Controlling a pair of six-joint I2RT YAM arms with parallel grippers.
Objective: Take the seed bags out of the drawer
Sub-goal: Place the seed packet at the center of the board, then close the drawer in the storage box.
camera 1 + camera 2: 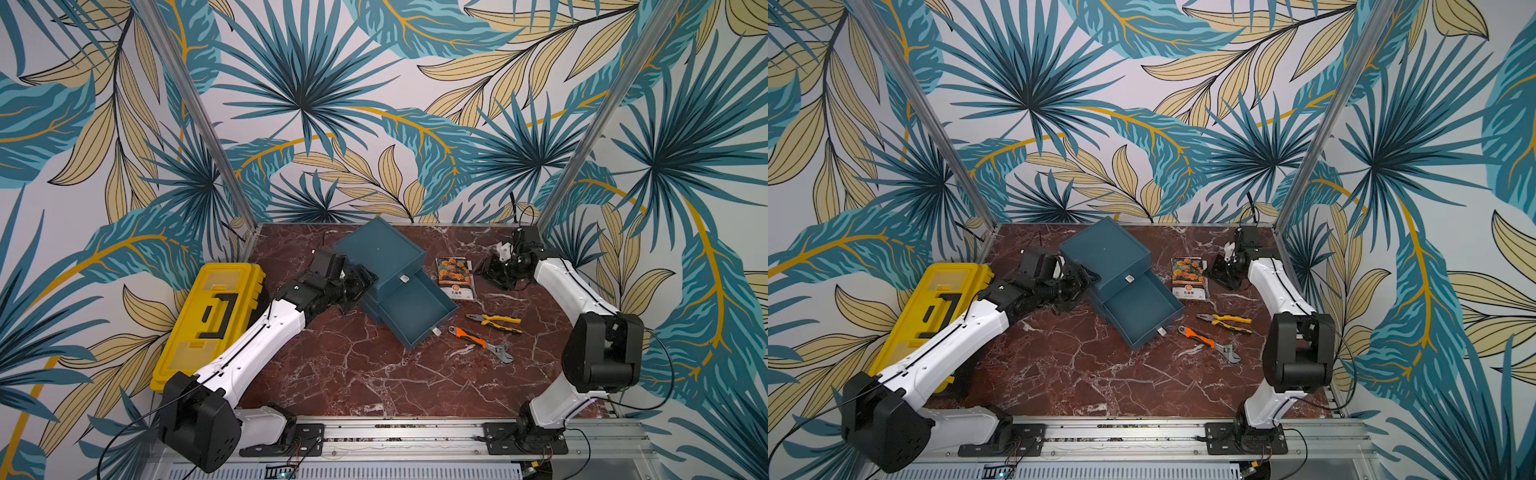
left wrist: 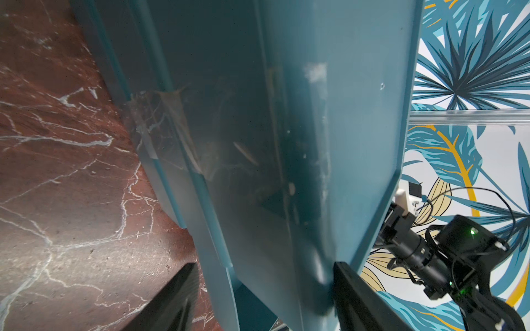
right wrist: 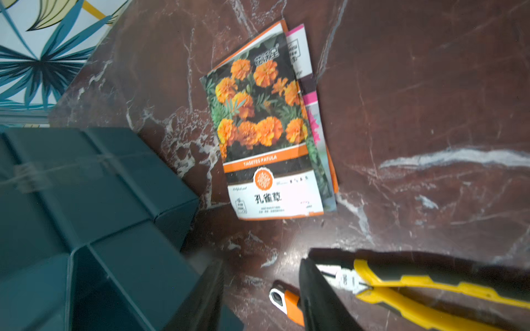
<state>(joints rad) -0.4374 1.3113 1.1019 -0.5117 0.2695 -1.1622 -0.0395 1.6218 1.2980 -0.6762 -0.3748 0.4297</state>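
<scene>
Blue cabinet (image 1: 380, 249), 1 drawer (image 1: 415, 311) pulled out. My left gripper (image 2: 265, 266): jaws released, straddling a cabinet edge. My right gripper (image 3: 259, 266): jaws released, holding nothing, beyond the seed bags (image 3: 266, 129) from the cabinet. Seed bags: 3 visible, stacked on the table (image 1: 353, 374) just beside the cabinet's open drawer.

marigold seed bag (image 3: 266, 120), orange band: "TAGETES PATULA";
same bag, white band: "孔雀草"; finer print below it too blurred to read;
pink seed bag (image 3: 299, 57) underneath: print too small to read
</scene>
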